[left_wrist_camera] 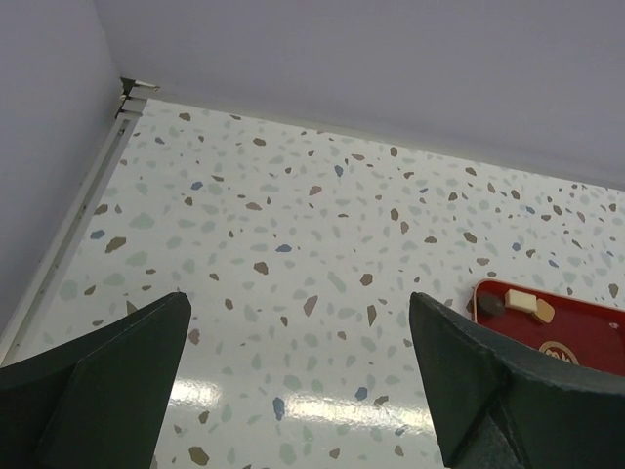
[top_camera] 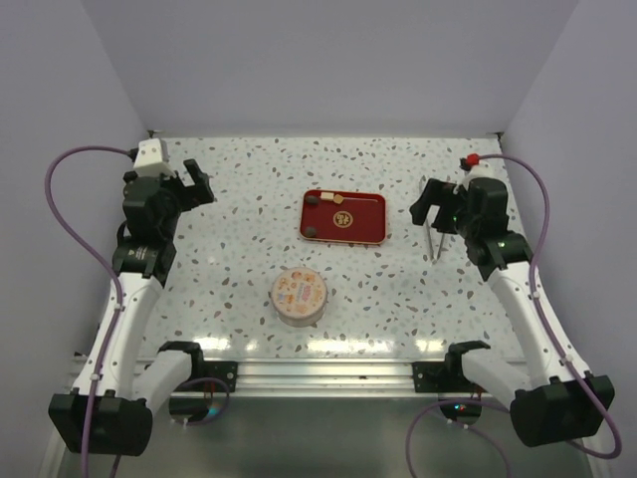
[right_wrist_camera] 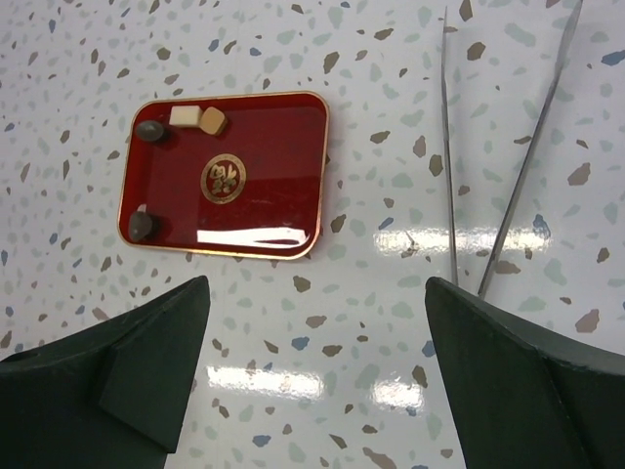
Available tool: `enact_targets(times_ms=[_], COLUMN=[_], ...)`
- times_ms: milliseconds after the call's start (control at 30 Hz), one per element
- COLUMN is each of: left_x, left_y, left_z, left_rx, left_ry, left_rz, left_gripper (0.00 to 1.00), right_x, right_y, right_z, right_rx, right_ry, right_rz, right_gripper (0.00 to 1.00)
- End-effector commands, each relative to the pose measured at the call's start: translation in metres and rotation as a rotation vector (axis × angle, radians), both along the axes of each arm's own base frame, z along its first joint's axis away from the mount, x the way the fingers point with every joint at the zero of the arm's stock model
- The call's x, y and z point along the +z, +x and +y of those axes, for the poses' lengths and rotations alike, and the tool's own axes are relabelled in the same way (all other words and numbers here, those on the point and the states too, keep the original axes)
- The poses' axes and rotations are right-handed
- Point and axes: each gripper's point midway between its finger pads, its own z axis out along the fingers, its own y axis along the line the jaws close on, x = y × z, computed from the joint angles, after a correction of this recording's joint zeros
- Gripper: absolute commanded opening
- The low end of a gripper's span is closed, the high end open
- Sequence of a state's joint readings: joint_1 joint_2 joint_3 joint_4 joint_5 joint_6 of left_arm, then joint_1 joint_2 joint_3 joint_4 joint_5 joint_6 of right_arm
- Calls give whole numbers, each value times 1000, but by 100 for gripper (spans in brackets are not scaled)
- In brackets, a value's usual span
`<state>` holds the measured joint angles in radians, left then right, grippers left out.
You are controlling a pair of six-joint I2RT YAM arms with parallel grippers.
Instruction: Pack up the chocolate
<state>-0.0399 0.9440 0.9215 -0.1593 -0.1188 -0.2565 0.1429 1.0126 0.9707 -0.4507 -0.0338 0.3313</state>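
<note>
Pale lilac walls (top_camera: 318,60) box in a speckled table (top_camera: 239,189). Chocolate (right_wrist_camera: 186,116) sits in the red tray (right_wrist_camera: 264,166), beyond the tin (top_camera: 300,295). Left gripper (left_wrist_camera: 298,322) and right gripper (right_wrist_camera: 314,293) gape wide, empty; tongs (right_wrist_camera: 447,147) lie near the right.

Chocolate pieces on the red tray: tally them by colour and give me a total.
Dark brown pieces: 2
Cream piece: 1
Mid-brown piece: 1
Total: 4
</note>
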Motion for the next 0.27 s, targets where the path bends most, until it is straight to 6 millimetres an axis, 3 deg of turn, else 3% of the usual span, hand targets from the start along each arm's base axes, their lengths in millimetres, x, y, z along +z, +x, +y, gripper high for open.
enact_targets(times_ms=[0,233], left_x=[6,6], left_y=[-2,-1], left_z=[7,10], left_rx=[21,33], left_ry=[41,46], left_rz=[-14,-18], left_gripper=[100,100], right_x=[3,6], right_y=[5,4], right_z=[3,-1], right_rx=[21,13], right_ry=[9,-1], right_rz=[-24,-34], right_gripper=[95,95])
